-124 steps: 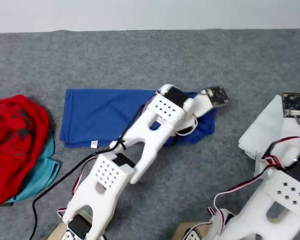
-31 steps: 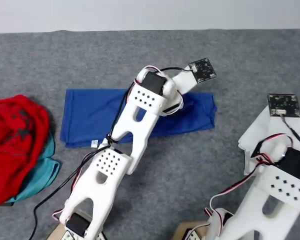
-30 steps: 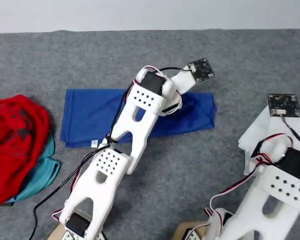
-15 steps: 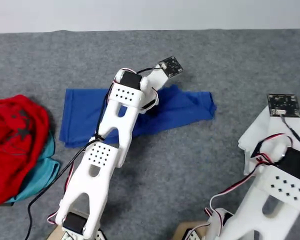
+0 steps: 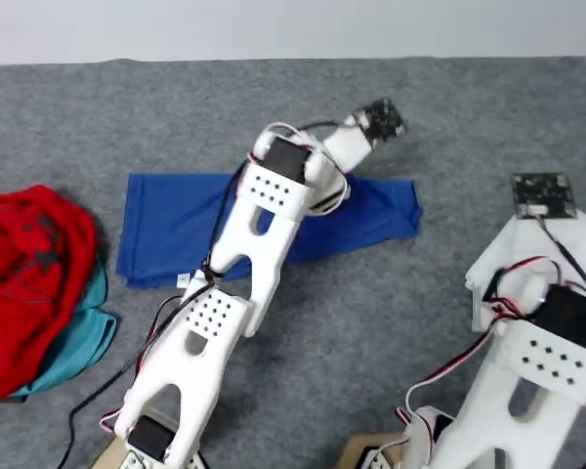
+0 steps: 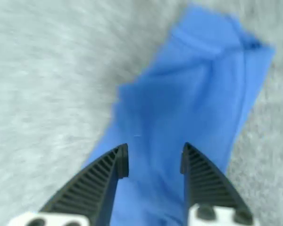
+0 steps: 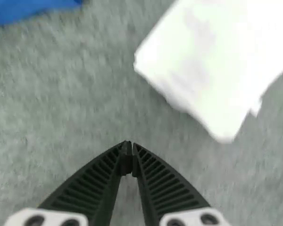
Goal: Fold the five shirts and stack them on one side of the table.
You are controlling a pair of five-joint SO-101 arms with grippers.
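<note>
Left end effector (image 6: 154, 154) fairly wide, empty; blue shirt (image 6: 193, 103) below. Risk: pinch catches single layer (layering hard to tell), fold skews. Right end effector (image 7: 129, 149) closed, empty.

Both arms are built of white plastic shells pierced with patches of small round holes, with black motors at the joints. A black cable is run along the left arm (image 5: 215, 332); red, white and black wires are looped on the right arm (image 5: 542, 366). The left hand (image 6: 154, 151) and right hand (image 7: 129, 147) are fitted with black ribbed fingers (image 6: 101, 181).
</note>
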